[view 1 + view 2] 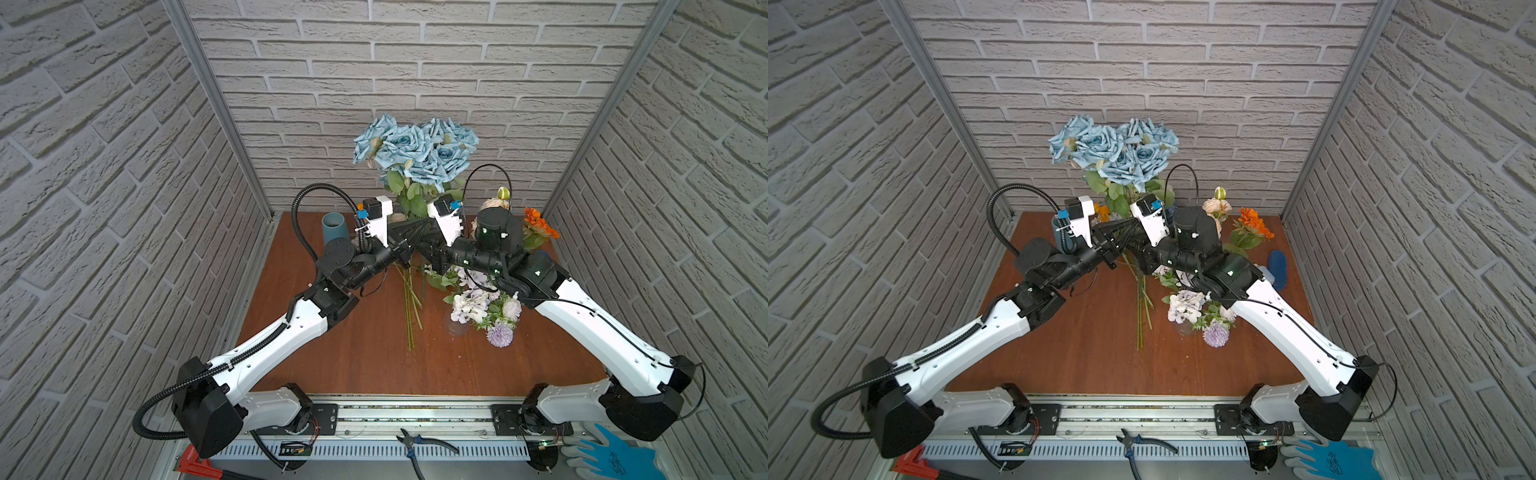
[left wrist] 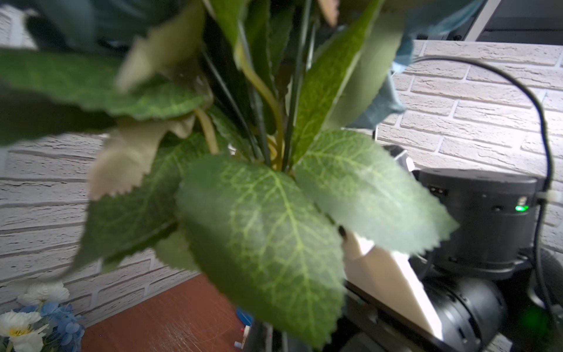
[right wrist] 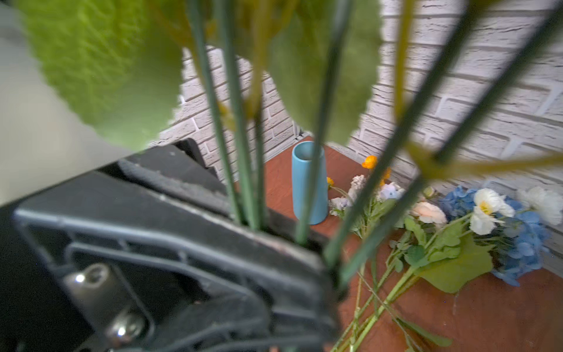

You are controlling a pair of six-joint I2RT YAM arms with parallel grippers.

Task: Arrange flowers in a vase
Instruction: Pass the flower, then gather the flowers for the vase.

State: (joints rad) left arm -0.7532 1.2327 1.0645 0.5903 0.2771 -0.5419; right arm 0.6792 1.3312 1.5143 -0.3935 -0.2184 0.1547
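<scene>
A bunch of pale blue roses (image 1: 415, 153) stands upright over the back of the table in both top views, and its long green stems (image 1: 409, 307) are held well above the wood. My left gripper (image 1: 419, 230) and my right gripper (image 1: 420, 248) meet at the stems from opposite sides, the left shut on them, the right still closing. In the right wrist view the stems (image 3: 243, 170) rise from between black fingers (image 3: 182, 219). Rose leaves (image 2: 265, 231) fill the left wrist view and hide my left jaws. The blue vase (image 1: 334, 230) stands empty at the back left, apart from the bunch.
Lilac-white sprays (image 1: 469, 305) and a purple bloom (image 1: 500, 334) sit in a clear glass (image 1: 457, 328) at mid-right. An orange flower (image 1: 540, 224) and a peach rose (image 1: 492, 203) stand behind my right wrist. Blue hydrangea and white poppies (image 3: 518, 219) lie by the back wall. Pliers (image 1: 419, 442) and a blue glove (image 1: 611, 455) lie off the table's front.
</scene>
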